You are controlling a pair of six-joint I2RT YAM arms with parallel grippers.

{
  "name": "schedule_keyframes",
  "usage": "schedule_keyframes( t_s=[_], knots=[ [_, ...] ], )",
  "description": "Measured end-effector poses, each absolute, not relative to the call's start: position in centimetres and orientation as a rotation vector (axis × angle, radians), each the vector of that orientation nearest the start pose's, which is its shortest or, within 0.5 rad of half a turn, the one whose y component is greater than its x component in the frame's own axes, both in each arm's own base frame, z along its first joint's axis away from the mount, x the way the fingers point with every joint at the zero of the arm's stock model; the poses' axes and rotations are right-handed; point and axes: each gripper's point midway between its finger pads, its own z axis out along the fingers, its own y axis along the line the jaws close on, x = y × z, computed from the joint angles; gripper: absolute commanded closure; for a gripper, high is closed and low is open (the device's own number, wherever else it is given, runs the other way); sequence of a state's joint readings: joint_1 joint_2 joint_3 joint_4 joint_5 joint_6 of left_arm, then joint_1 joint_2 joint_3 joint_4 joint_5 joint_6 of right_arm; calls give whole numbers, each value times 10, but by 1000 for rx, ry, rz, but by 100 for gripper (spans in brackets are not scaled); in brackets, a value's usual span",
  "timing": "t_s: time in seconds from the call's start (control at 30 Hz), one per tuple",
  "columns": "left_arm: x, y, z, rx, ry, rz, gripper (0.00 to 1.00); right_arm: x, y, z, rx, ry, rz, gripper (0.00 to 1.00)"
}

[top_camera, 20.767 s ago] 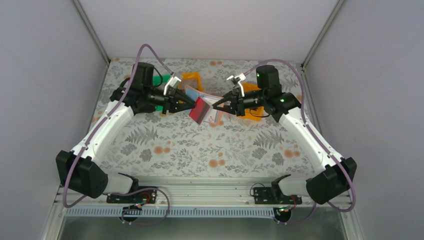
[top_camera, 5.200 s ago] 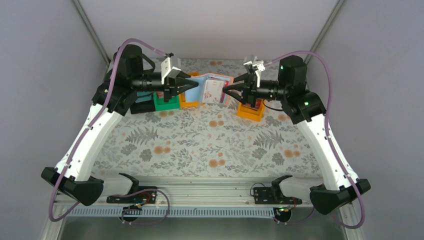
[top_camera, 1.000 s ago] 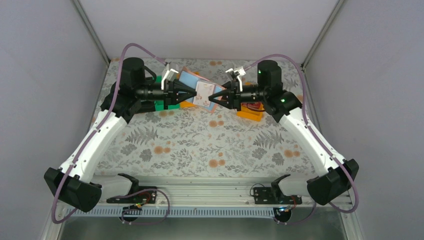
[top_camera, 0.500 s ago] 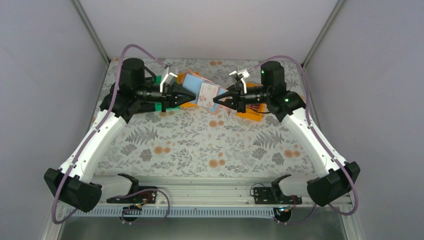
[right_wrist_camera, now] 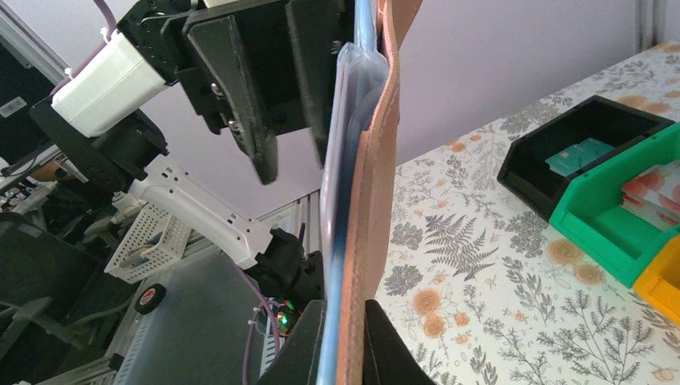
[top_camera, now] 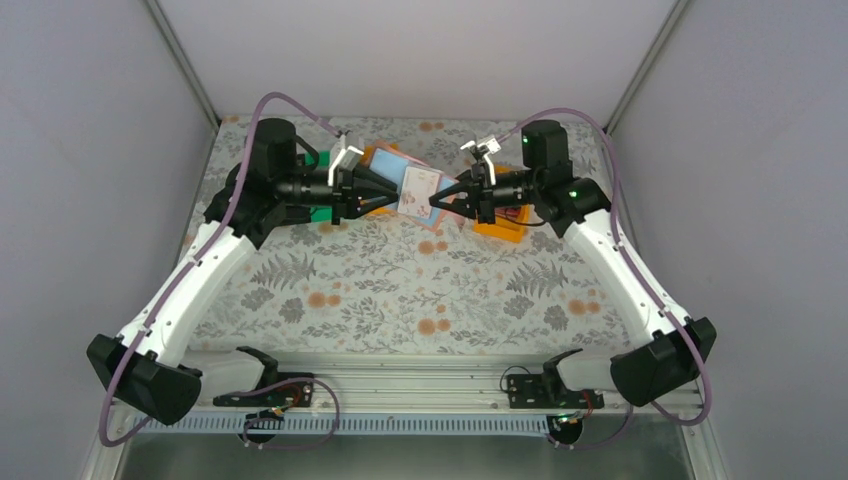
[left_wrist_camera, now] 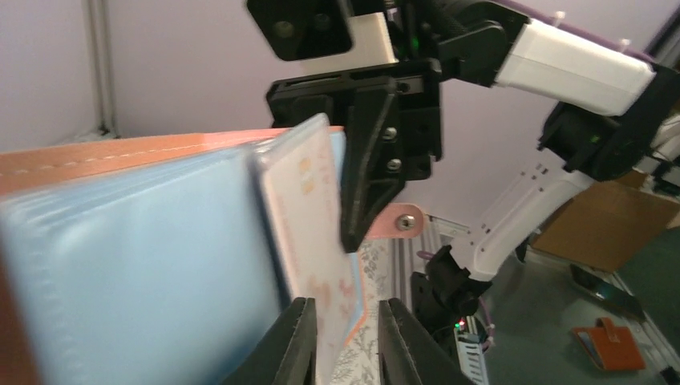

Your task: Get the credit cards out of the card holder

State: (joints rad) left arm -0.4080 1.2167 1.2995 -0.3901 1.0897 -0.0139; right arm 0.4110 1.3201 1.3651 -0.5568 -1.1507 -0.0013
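The card holder (top_camera: 400, 172) hangs open in the air between my two grippers, brownish-pink outside with pale blue sleeves (left_wrist_camera: 136, 265). My right gripper (top_camera: 437, 203) is shut on its cover and sleeves (right_wrist_camera: 370, 200), seen edge-on in the right wrist view. A whitish-pink credit card (top_camera: 418, 190) sticks out of a sleeve. My left gripper (top_camera: 397, 196) is narrowly open, and the edge of that card (left_wrist_camera: 317, 233) lies between its fingers (left_wrist_camera: 298, 345), against the left one. The closing tab (left_wrist_camera: 403, 219) shows behind the card.
A black bin (right_wrist_camera: 521, 164) holds a teal-blue card (right_wrist_camera: 581, 154). Beside it are a green bin (right_wrist_camera: 609, 237) with reddish-white cards (right_wrist_camera: 653, 188) and an orange bin (right_wrist_camera: 665, 281). Another orange bin (top_camera: 500, 228) sits under the right arm.
The left gripper has moved up at the card holder, so the whitish-pink card now lies between its fingers. The right gripper keeps its hold and has barely moved.
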Motion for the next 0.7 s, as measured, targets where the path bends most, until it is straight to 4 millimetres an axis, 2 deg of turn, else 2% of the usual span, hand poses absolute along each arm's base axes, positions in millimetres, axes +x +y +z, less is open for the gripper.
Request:
schedule_keyframes(
  t_s=[0.23, 0.37, 0.5, 0.63, 0.7],
  knots=[
    [244, -265, 387, 1033, 1619, -1233, 66, 229, 274, 371, -1110, 1705, 1460, 96],
    [244, -268, 387, 1032, 1619, -1248, 66, 228, 275, 373, -1116, 1699, 1465, 96],
    [234, -279, 385, 1075, 1605, -1292, 79, 231, 277, 374, -1108, 1704, 1464, 96],
    [239, -280, 384, 1067, 1610, -1285, 97, 231, 278, 375, -1106, 1709, 1474, 96],
    [242, -280, 385, 1061, 1610, -1279, 98, 231, 278, 376, -1107, 1706, 1474, 96]
  ],
)
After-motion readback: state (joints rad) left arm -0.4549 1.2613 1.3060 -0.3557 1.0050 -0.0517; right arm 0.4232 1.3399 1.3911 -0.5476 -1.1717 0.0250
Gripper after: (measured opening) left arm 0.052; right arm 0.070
